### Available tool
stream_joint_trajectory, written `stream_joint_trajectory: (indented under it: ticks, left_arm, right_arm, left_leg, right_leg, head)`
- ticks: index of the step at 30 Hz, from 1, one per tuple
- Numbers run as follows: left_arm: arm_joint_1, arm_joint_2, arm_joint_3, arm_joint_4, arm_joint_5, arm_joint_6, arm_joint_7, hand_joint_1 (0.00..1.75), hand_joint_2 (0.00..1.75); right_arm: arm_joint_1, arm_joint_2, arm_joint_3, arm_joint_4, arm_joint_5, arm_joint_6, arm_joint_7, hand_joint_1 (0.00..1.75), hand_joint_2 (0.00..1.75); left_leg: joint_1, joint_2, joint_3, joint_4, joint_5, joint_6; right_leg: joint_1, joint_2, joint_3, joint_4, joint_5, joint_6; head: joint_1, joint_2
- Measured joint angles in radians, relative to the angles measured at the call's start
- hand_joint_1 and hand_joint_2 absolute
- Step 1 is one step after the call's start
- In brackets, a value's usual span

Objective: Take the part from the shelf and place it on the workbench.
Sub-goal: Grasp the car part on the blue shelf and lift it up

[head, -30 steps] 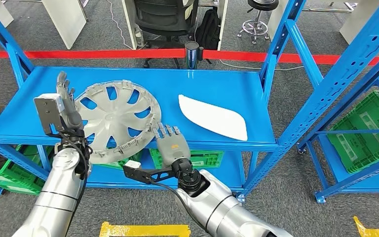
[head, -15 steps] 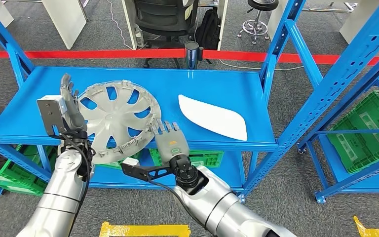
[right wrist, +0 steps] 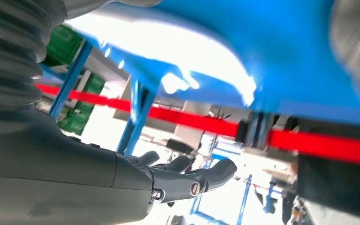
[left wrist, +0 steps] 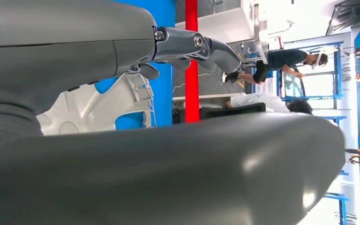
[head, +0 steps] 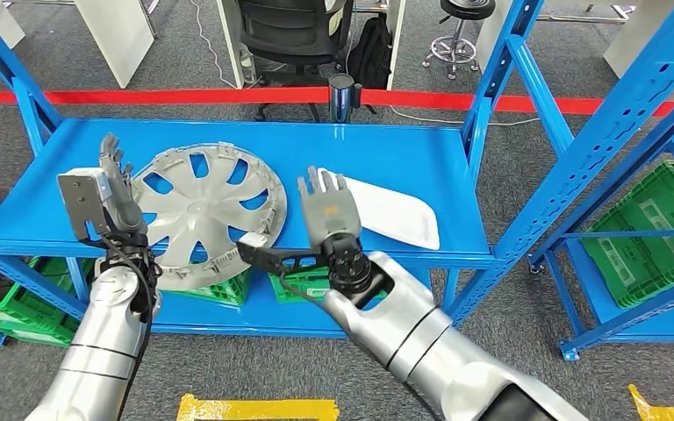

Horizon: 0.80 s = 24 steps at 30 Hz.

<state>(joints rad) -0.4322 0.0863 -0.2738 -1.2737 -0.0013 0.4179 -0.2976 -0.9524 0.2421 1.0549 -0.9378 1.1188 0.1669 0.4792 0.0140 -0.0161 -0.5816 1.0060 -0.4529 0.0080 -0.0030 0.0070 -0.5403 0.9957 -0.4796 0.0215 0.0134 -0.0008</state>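
Note:
A silver wheel cover (head: 206, 210) lies flat on the blue shelf (head: 386, 158), its near rim hanging over the front edge. My left hand (head: 114, 184) stands upright with fingers spread just left of the cover, holding nothing; the left wrist view shows its fingers (left wrist: 192, 47) over the cover (left wrist: 93, 105). My right hand (head: 326, 209) is raised open, palm away, between the cover and a white curved panel (head: 386, 210), partly covering the panel's left end. In the right wrist view its fingers (right wrist: 187, 178) are extended below the white panel (right wrist: 168, 51).
Blue uprights (head: 579, 149) frame the shelf on the right, with another rack holding a green crate (head: 658, 232). Green crates (head: 351, 282) sit on the lower level. A red tape line (head: 184, 95), an office chair (head: 294, 35) and a stool (head: 461, 26) lie beyond the shelf.
My right hand has risen from the shelf's front edge beside the cover and moved right, over the white panel's left end. My left hand shifted slightly left. The wheel cover stays put.

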Motion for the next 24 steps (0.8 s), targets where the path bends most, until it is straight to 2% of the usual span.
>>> stream_joint_trajectory:
  ticks: [4,12,24]
  left_arm:
    - [0.000,0.008,0.016,0.000,-0.004,0.002,0.010,0.00,0.00]
    - [-0.015,0.037,0.051,0.000,0.003,0.002,0.039,0.00,0.00]
    - [-0.053,0.072,0.097,0.001,0.008,-0.023,0.055,0.00,0.00]
  right_arm:
    - [-0.032,-0.034,-0.018,-0.069,-0.003,0.029,0.015,0.00,1.75]
    - [-0.050,-0.081,-0.037,-0.151,-0.005,0.012,0.020,0.00,1.75]
    - [-0.058,-0.089,-0.037,-0.160,-0.009,-0.048,-0.023,0.00,1.75]
  left_leg:
    - [0.000,0.000,0.000,0.000,0.000,0.000]
    - [0.000,0.000,0.000,0.000,0.000,0.000]
    - [0.000,0.000,0.000,0.000,0.000,0.000]
  right_leg:
    - [0.000,0.000,0.000,0.000,0.000,0.000]
    - [0.000,0.000,0.000,0.001,0.000,0.000]
    - [0.000,0.000,0.000,0.001,0.000,0.000]
  head:
    - [0.000,0.000]
    - [0.000,0.000]
    - [-0.001,0.000]
